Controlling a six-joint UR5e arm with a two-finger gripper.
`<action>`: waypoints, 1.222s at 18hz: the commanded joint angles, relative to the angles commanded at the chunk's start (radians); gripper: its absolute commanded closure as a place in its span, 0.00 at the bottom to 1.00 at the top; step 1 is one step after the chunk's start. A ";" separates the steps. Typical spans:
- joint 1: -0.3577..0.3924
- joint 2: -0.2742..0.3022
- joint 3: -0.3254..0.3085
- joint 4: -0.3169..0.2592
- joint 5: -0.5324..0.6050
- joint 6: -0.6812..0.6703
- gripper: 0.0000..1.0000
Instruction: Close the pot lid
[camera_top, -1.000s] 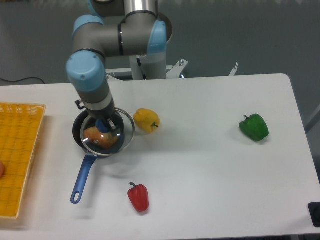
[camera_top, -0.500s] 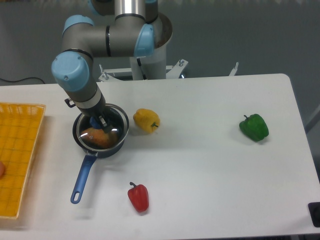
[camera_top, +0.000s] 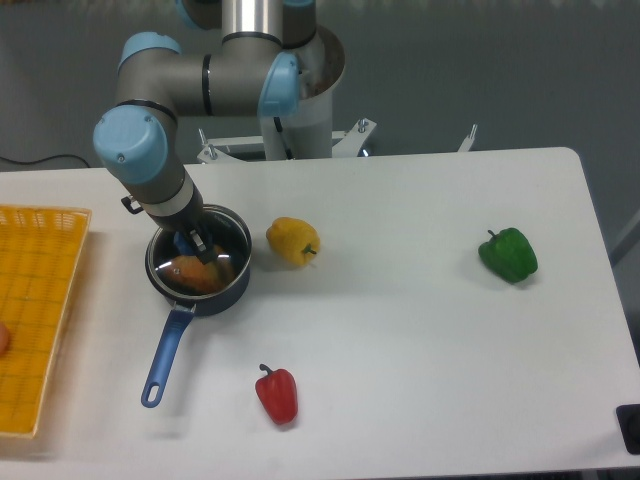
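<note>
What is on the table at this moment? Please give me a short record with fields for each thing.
pot: dark saucepan, blue handle toward the front edge
lid: glass, over the pot, appears seated
gripper: at the lid's knob; grip cannot be told
inside pot: something orange
yellow pepper: right of the pot, apart
red pepper: near the front edge
green pepper: far right
yellow basket: left edge

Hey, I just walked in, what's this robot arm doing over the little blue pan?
The gripper is down over the pot, holding the blue knob of the glass lid, which sits about level across the pot's rim. Something orange shows through the glass inside. Whether the fingers have let go cannot be told. A yellow pepper lies just right of the pot, a red pepper nearer the camera and a green pepper far right.
</note>
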 joint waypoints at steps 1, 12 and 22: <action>0.000 -0.002 0.000 0.000 0.008 -0.002 0.42; -0.002 -0.005 -0.006 0.002 0.012 -0.005 0.42; -0.003 -0.017 -0.008 0.037 0.015 -0.017 0.42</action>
